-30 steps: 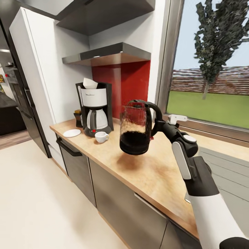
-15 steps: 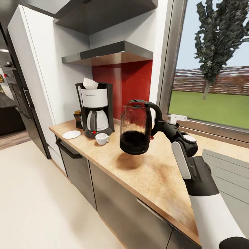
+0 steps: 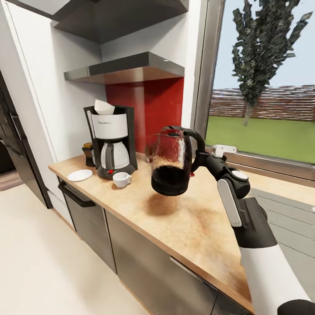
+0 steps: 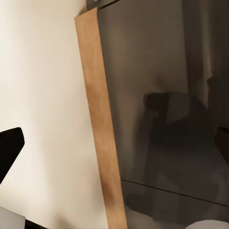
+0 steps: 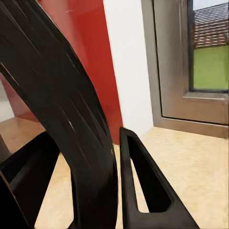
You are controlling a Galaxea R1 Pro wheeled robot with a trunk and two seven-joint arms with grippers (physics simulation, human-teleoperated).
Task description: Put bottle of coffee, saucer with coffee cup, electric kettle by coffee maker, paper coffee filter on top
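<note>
My right gripper (image 3: 197,158) is shut on the black handle (image 5: 62,109) of the electric kettle (image 3: 170,162). The glass kettle hangs upright above the middle of the countertop (image 3: 192,223). One finger (image 5: 143,186) presses against the handle. Farther left stands the black-and-white coffee maker (image 3: 110,141) with a paper coffee filter (image 3: 103,107) on top. A white coffee cup (image 3: 121,179) sits on the counter in front of it. The white saucer (image 3: 80,175) lies apart from the cup, to the left. The bottle of coffee (image 3: 88,154) peeks out behind the maker's left side.
A red backsplash (image 3: 153,113) and two steel-edged shelves (image 3: 127,68) rise behind the counter, with a window (image 3: 267,105) at the right. The left wrist view looks down on the counter's wooden edge (image 4: 102,129), dark cabinet fronts (image 4: 167,119) and pale floor (image 4: 43,95), with a dark tip (image 4: 9,150) at the frame's edge.
The whole head view has shifted, so the camera moved: the coffee maker, cup and saucer now sit farther left in the picture. The kettle stays held in the same place relative to my arm.
</note>
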